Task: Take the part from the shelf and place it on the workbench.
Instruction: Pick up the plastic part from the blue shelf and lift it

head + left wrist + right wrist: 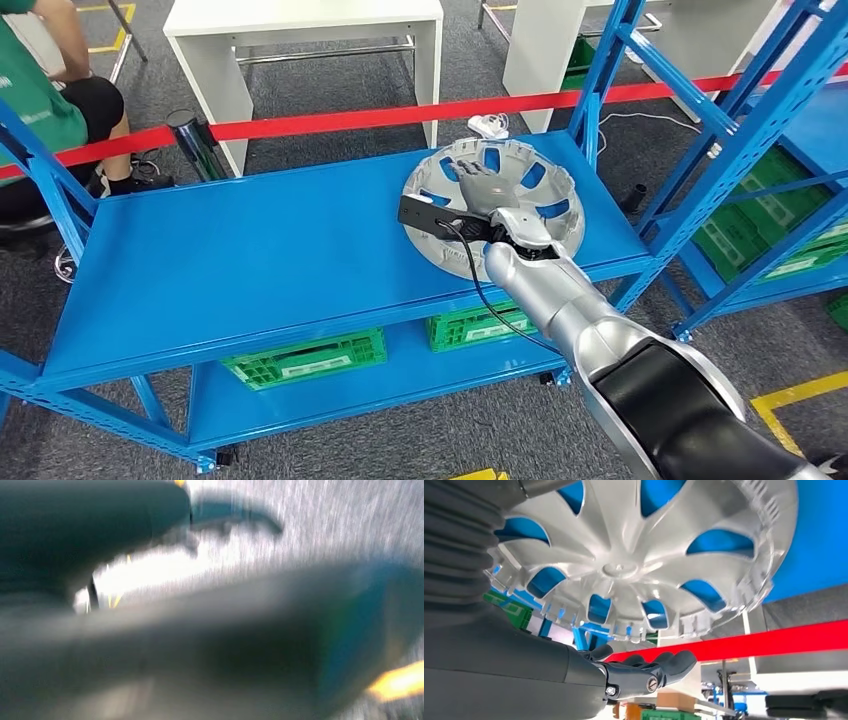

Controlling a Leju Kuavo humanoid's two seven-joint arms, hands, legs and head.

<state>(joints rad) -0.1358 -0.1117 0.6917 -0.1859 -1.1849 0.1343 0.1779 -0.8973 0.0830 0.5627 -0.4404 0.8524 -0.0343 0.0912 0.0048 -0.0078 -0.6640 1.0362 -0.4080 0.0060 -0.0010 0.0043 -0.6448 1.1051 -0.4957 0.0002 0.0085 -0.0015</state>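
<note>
Though empty and spread, right hand [478, 180] over wheel cover [545, 215] on shelf [250, 260]

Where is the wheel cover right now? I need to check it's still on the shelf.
In the head view the wheel cover lies on the blue shelf's top level, at its right end, with the right hand over its middle.

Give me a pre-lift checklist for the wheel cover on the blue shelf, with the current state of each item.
1. Right robot hand over the wheel cover: ok.
2. Fingers closed on the cover: not ok; the right wrist view shows them extended, clamping nothing.
3. Cover resting on the blue shelf near its right end: ok.
4. Shelf surface beside the cover free of obstacles: ok.
5. Left robot hand state: cannot tell; its wrist view is blurred.
6. Red tape behind the shelf clear of the cover: ok.
</note>
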